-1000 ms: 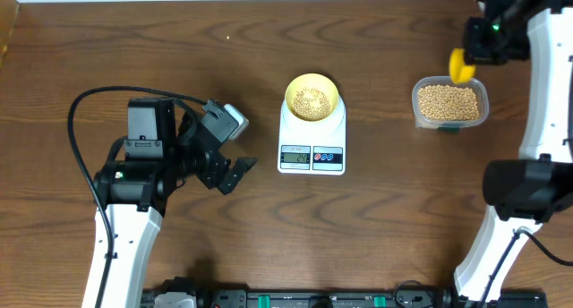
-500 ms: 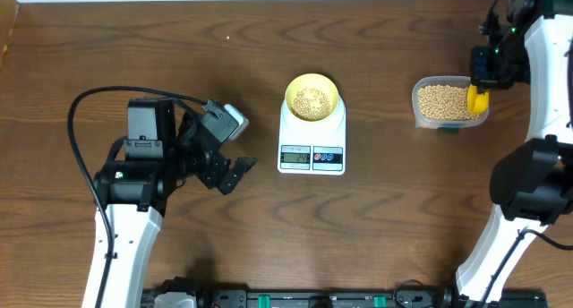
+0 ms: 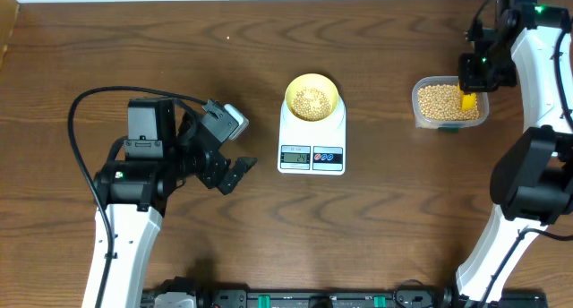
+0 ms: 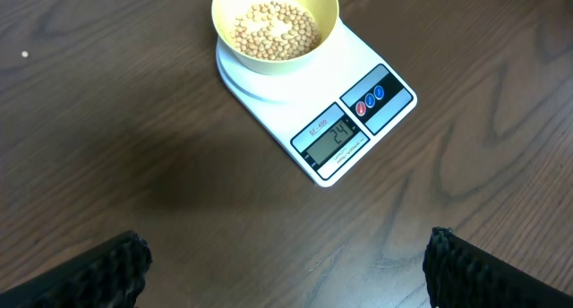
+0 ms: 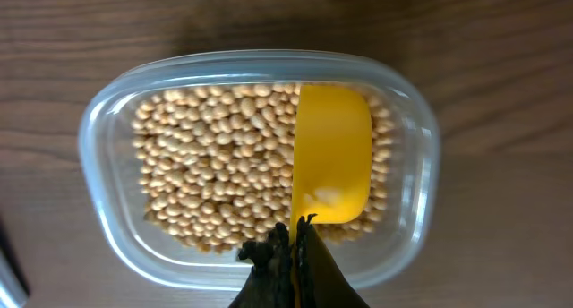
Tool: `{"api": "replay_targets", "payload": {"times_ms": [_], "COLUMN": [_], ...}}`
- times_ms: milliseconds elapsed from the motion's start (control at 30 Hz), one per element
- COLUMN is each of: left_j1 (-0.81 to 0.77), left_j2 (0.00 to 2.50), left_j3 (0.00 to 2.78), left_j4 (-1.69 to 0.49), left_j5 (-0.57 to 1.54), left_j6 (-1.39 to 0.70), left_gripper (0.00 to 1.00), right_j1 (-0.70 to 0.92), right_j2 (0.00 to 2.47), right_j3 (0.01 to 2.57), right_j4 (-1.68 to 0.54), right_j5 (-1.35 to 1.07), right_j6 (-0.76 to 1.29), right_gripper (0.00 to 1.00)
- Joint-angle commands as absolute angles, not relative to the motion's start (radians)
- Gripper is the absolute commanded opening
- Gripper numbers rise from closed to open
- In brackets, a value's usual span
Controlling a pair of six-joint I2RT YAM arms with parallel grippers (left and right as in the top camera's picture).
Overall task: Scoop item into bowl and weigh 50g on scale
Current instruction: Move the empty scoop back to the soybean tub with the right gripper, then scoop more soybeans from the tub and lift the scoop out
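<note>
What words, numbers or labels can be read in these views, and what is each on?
"24": on the LCD display of the scale, in the left wrist view.
Small print above the display: too small to read.
Marks at the red and blue buttons: too small to read.
Display in the overhead view: blurred.
Bowl, clear tub, yellow scoop: no text visible.
</note>
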State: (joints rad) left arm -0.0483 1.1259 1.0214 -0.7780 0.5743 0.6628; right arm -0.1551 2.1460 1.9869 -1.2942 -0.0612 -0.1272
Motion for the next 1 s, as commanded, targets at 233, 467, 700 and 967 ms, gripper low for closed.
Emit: {"api": "replay_targets", "payload": {"times_ms": [233,467,700,967], "left_j1": [-0.044,-0.044,-0.044,-0.044], "left_j2": [1.130,1.130,1.130,1.130], "left_j3": [1.015,1.015,1.015,1.015], "left_j4": [-0.778,-0.778,-0.778,-0.778], "left_j5": [0.587,0.587,0.587,0.587], "left_j6": [0.677,0.677,0.677,0.677], "left_gripper": [0.99,1.00,0.99,0.99], "right_j1": [-0.244,-0.283,-0.298,-0.353], "right_j2": [2.150,2.189,2.208,2.211], "right_j3": [1.966,1.951,1.950,1.949], "right_j4": [-1.294,-1.327,-1.344,-1.360], "right_j5": [-0.345,-0.424,-0.517,-0.561], "right_j6": [-0.219,-0.262,-0.286,-0.293], "right_gripper": [0.01,0.01,0.01,0.01]}}
